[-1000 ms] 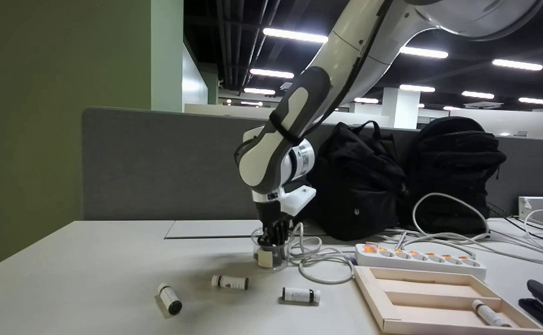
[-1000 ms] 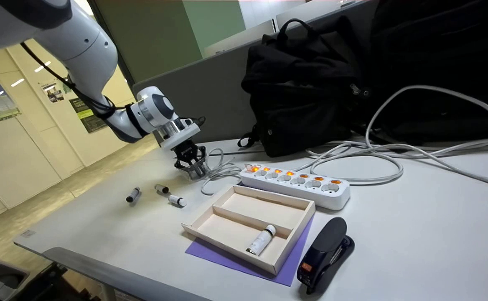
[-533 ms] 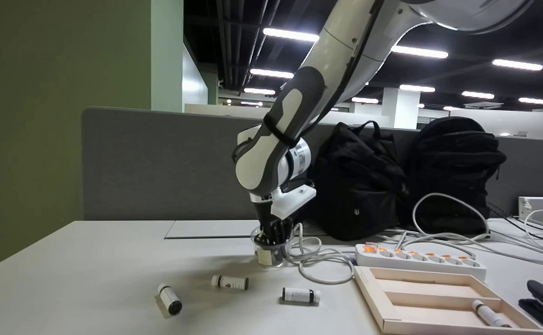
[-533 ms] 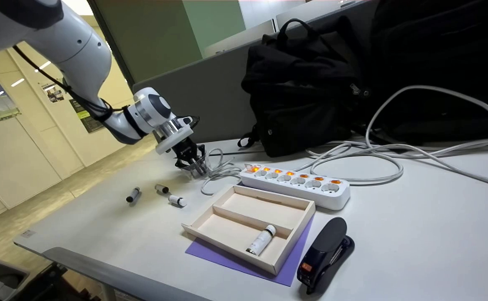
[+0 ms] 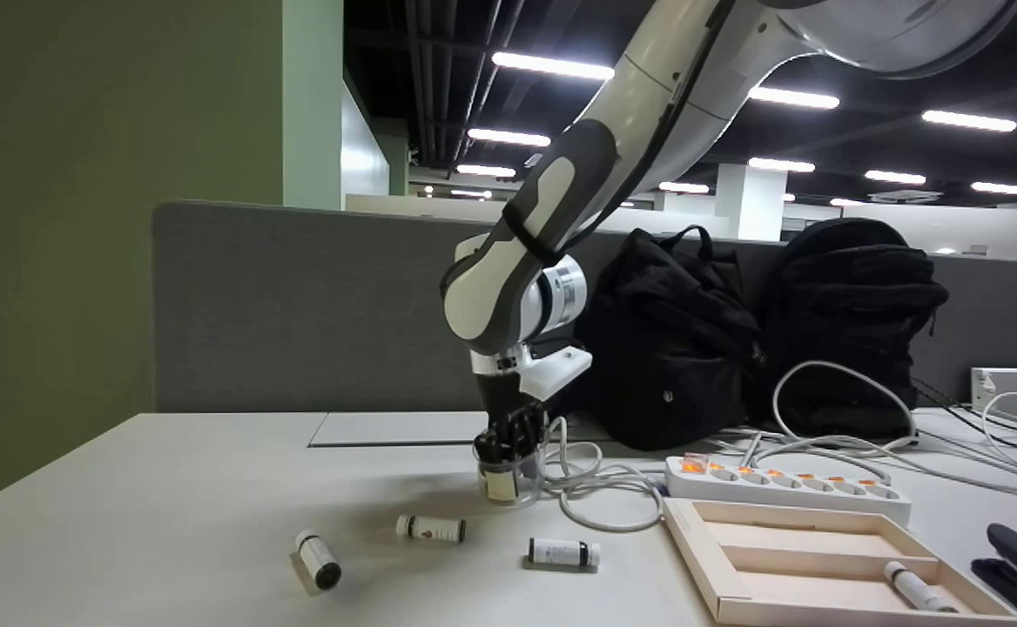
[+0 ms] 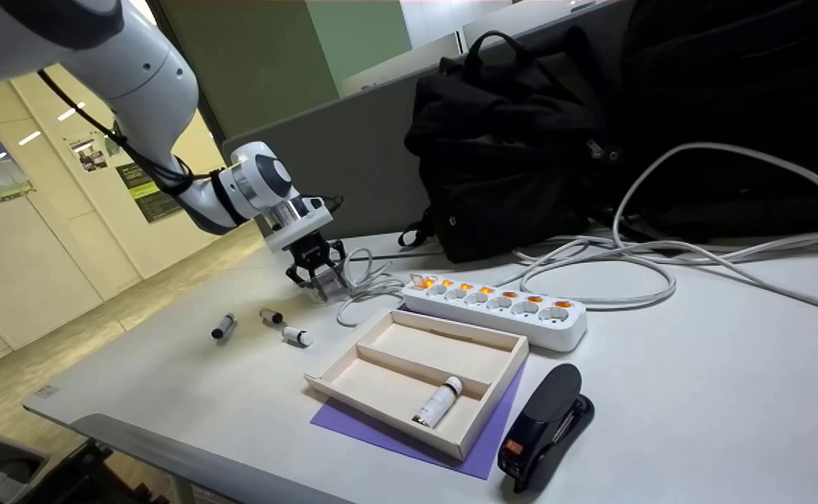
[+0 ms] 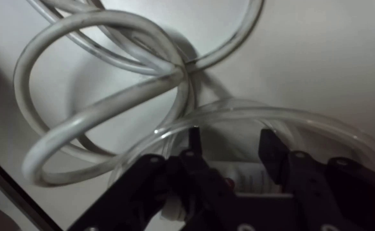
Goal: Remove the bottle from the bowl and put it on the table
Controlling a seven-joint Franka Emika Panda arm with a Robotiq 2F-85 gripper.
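Observation:
The clear bowl (image 5: 524, 495) stands on the off-white table (image 5: 195, 505) beside a coiled cable; its rim (image 7: 283, 112) also shows in the wrist view. A small white-labelled bottle (image 7: 255, 180) lies inside; its label (image 5: 501, 486) shows through the bowl wall in an exterior view. My gripper (image 5: 510, 442) points down with its fingers at the bowl's mouth, also in an exterior view (image 6: 319, 274). In the wrist view its black fingertips (image 7: 232, 141) are apart, with nothing held between them. The fingers and gripper body hide both ends of the bottle.
Three similar bottles (image 5: 317, 559) (image 5: 432, 529) (image 5: 563, 554) lie on the table before the bowl. A wooden tray (image 6: 381, 364) holds another bottle (image 6: 439, 402). A power strip (image 6: 493, 315), white cables (image 7: 104, 106), a stapler (image 6: 548, 427) and black backpacks (image 5: 674, 348) are nearby.
The arm swung slightly left in an exterior view, then back right. The bowl, tilted half a second ago, now stands flatter. The gripper sits slightly higher in it and more of the label shows.

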